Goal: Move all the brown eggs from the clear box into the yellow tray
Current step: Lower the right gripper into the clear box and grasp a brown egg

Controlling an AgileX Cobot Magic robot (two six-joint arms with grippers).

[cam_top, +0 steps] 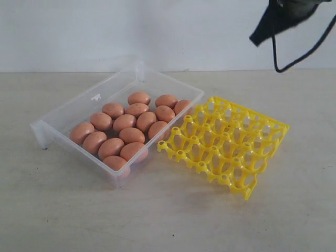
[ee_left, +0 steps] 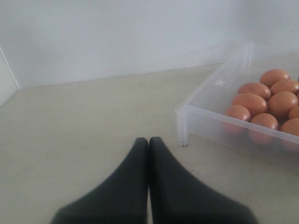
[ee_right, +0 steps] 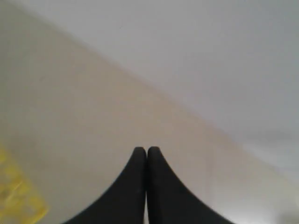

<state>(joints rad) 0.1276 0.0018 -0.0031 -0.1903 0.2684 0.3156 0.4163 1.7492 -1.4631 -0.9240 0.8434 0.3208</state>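
Beyond left end effector (ee_left: 148,139), brown eggs (ee_left: 252,103)

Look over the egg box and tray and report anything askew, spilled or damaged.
Nothing spilled or broken: the orange-brown eggs all lie inside the clear plastic box. The empty yellow lattice tray looks fine: it lies flat on the table, its edge beside the box wall.
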